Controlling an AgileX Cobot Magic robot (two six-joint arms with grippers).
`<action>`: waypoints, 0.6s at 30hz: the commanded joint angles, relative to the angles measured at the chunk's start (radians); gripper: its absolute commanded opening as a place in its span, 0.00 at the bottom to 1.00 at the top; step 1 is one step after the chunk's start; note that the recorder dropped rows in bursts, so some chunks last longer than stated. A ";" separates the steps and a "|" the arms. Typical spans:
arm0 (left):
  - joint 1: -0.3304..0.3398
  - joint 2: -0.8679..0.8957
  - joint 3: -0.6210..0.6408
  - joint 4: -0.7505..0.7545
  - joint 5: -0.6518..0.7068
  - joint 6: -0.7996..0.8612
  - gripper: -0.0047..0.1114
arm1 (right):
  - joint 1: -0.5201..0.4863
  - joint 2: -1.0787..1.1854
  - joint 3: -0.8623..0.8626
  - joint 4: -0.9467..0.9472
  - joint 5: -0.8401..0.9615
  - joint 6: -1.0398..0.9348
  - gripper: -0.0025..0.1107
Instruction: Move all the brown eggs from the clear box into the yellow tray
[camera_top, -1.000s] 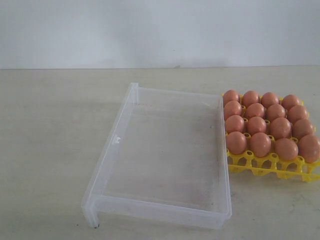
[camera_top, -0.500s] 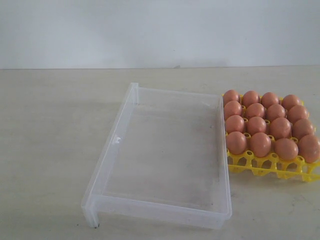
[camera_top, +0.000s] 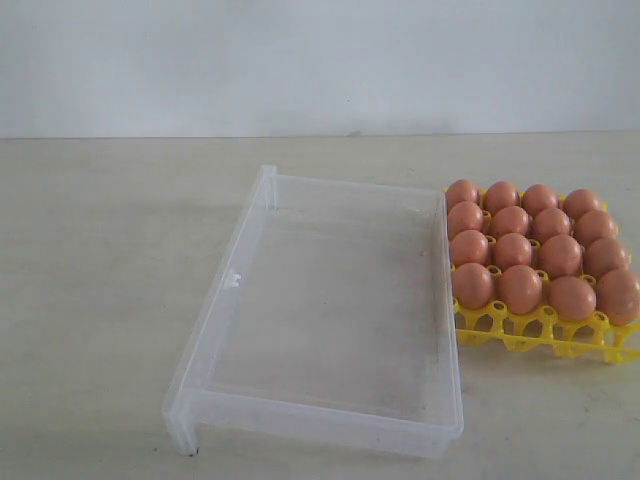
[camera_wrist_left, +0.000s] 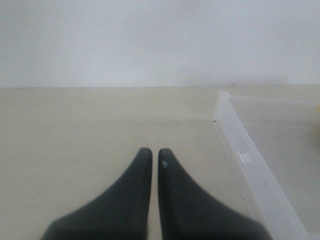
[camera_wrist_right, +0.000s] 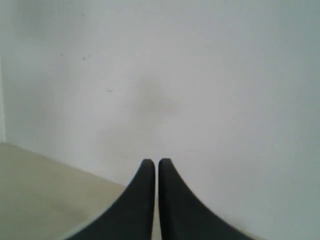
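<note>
Several brown eggs (camera_top: 513, 250) fill the cups of the yellow tray (camera_top: 530, 335) at the right of the exterior view. The clear box (camera_top: 330, 300) lies just left of the tray with no egg inside it. Neither arm shows in the exterior view. In the left wrist view my left gripper (camera_wrist_left: 151, 151) is shut and holds nothing, hovering over bare table beside the clear box's wall (camera_wrist_left: 240, 150). My right gripper (camera_wrist_right: 151, 161) is shut with nothing in it, pointing at the white wall.
The beige table (camera_top: 100, 250) stretches left of the box. A white wall (camera_top: 320, 60) runs along its far edge. The front row of the tray's cups (camera_top: 560, 338) holds no eggs.
</note>
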 joint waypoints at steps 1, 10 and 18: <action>0.004 -0.002 0.003 -0.003 0.001 0.002 0.08 | 0.003 -0.010 0.025 -0.078 -0.148 0.005 0.02; 0.004 -0.002 0.003 -0.003 -0.001 0.002 0.08 | 0.001 -0.010 0.025 -0.078 0.174 -0.173 0.02; 0.004 -0.002 0.003 -0.003 -0.001 0.002 0.08 | 0.001 -0.048 0.023 -0.078 0.129 -0.036 0.02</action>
